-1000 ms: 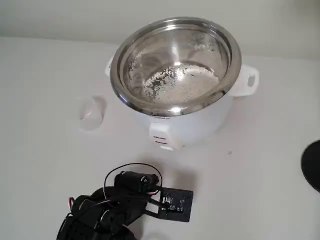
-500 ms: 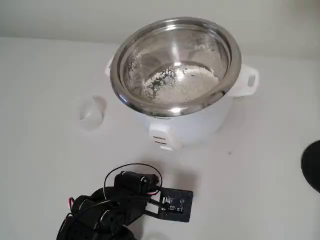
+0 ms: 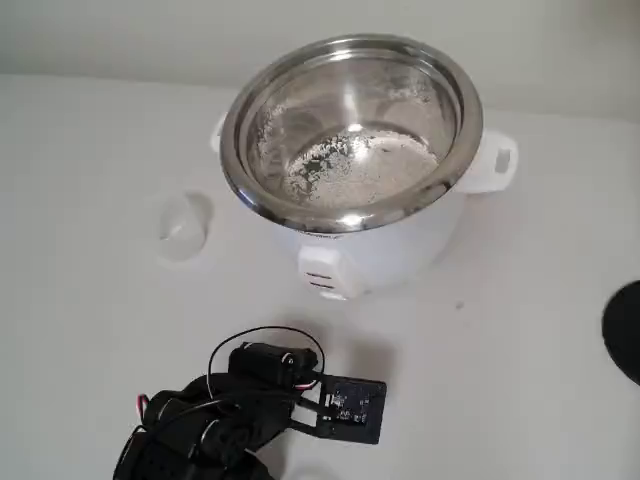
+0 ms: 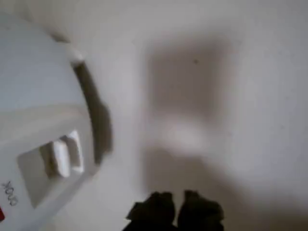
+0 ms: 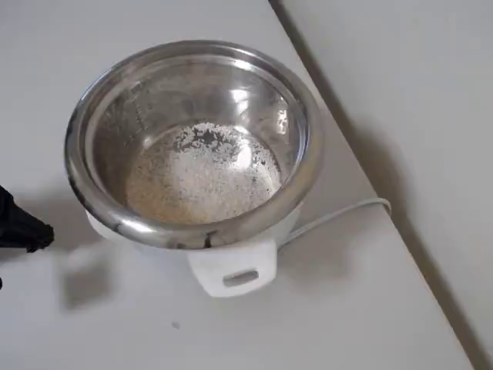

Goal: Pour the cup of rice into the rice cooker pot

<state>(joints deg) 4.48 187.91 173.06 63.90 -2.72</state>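
Your claw [image 4: 174,209] hangs low over bare bench [image 3: 520,330] near the cooker's front, tips apparently together and empty though the wrist view is blurred, while the cup [image 3: 184,226] stands left of the pot [image 3: 352,130], which already holds rice [image 5: 202,174].

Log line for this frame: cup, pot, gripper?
cup: on table, left of cooker | pot: rice inside | gripper: near cooker front, holding nothing

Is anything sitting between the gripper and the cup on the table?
Nothing visible. In the fixed view the cup stands alone left of the rice cooker pot, with bare table between it and the arm. Rice already lies in the pot.
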